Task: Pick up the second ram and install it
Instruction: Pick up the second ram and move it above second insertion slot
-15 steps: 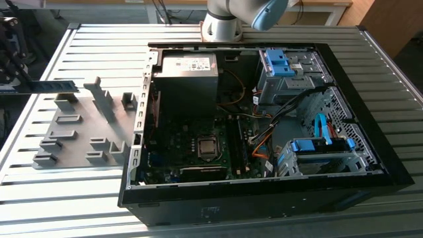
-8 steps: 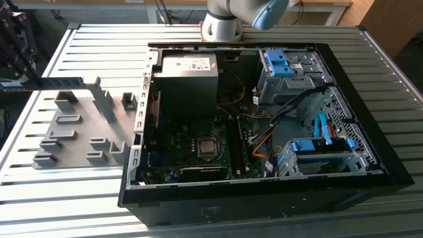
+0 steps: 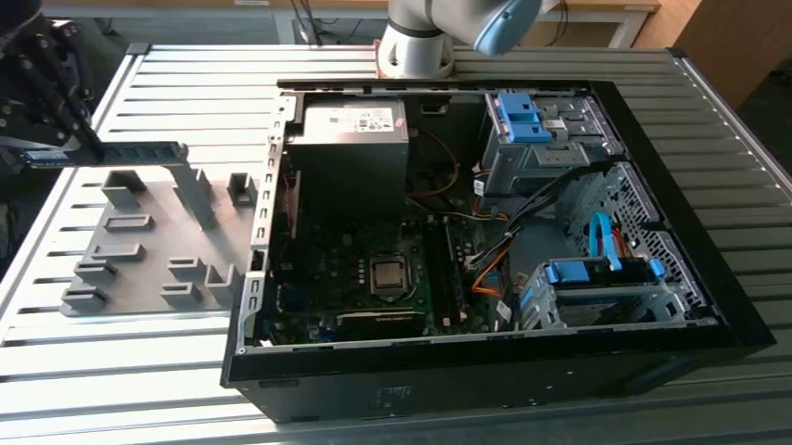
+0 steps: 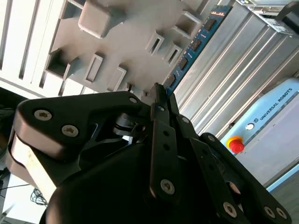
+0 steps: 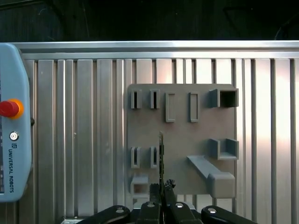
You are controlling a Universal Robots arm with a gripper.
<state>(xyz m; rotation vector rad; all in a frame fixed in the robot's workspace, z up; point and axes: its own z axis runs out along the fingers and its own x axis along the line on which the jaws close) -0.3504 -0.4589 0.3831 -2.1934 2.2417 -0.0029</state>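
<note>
1. The pincer [image 3: 59, 146] is clamped narrow around the middle of the second ram [image 3: 130, 153], and the stick juts out level above the grey holder plate [image 3: 136, 269].
2. In the exterior view this happens at the left, well apart from the open PC case [image 3: 495, 362] on the slatted tabletop [image 3: 111, 371].
3. In the first wrist view the ram [image 5: 161, 149] appears edge-on over the plate.
4. In the second wrist view its blue face [image 4: 196, 42] carries black chips.

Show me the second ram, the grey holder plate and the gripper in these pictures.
second ram [image 4: 195, 43]: second wrist view, on its blue board face.
grey holder plate [image 5: 182, 135]: first wrist view, on a bare flat patch.
gripper [image 4: 160, 94]: second wrist view, midway between fingertips shut on the ram.
</note>
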